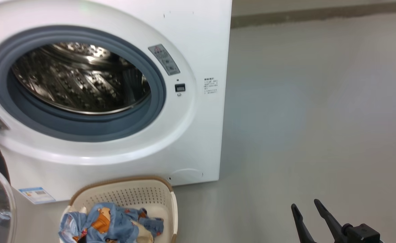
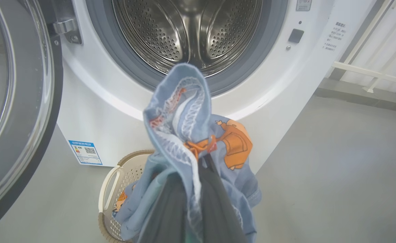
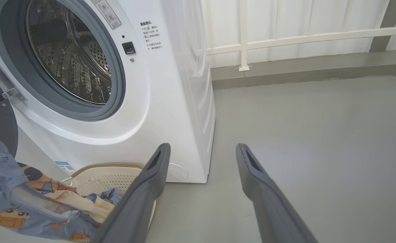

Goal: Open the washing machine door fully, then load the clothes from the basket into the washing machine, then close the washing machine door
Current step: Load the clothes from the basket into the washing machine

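Left gripper [image 2: 203, 165] was clamped on one garment [image 2: 184, 111]: light blue, orange-brown cartoon print, white-stitched seams, hanging above the basket [image 2: 108, 189]. Right gripper [image 3: 203, 148] was spread wide, holding nothing, over the floor [image 3: 319, 135]. One basket, cream with a brown rim, held a heap of matching blue clothes [image 1: 110, 222], count unclear. One door [image 2: 22, 101] stood swung open at left. One white washer [image 1: 198, 135], steel drum [image 1: 79, 77] exposed.

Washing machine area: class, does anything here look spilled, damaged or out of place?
Nothing stands out. The washing machine door is open, the clothes lie inside the basket, and the left gripper holds one garment above it.
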`<state>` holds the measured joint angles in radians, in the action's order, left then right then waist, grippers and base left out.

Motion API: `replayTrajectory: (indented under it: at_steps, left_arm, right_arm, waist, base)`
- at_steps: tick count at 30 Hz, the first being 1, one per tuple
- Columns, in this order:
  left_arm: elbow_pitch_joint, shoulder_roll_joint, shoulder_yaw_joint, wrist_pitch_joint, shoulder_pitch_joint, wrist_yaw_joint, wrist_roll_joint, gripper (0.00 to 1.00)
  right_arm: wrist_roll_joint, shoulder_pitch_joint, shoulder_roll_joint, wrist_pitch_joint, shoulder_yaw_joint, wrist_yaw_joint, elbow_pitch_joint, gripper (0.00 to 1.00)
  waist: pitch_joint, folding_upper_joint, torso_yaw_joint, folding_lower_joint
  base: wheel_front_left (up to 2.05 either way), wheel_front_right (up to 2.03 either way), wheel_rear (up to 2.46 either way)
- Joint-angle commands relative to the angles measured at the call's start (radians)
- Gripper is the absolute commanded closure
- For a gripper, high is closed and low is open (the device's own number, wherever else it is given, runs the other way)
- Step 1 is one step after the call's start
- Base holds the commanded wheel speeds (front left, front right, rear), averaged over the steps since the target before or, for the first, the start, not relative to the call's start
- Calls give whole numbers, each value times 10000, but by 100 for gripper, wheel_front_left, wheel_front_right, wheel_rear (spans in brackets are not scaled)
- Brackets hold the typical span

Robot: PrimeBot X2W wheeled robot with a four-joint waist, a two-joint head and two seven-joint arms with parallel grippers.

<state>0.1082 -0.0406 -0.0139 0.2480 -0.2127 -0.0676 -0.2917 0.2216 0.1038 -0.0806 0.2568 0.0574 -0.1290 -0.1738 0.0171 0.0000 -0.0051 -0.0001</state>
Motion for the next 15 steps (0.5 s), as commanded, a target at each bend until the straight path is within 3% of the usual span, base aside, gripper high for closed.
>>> replayTrajectory:
  at_steps: [1,15]
  left_arm:
    - [-387,-99,-312,137,115,-83,99,100]
    - [-1716,-98,-265,137,-473,-536,325,100]
  right_arm:
    - [32,-97,-63,49,233,-17,238,0]
    - [50,122,60,49,97,-17,265,0]
  waist:
    - [-443,0,75,2]
    - [-882,0,135,2]
  base:
    - [0,0,0]
    - [0,0,0]
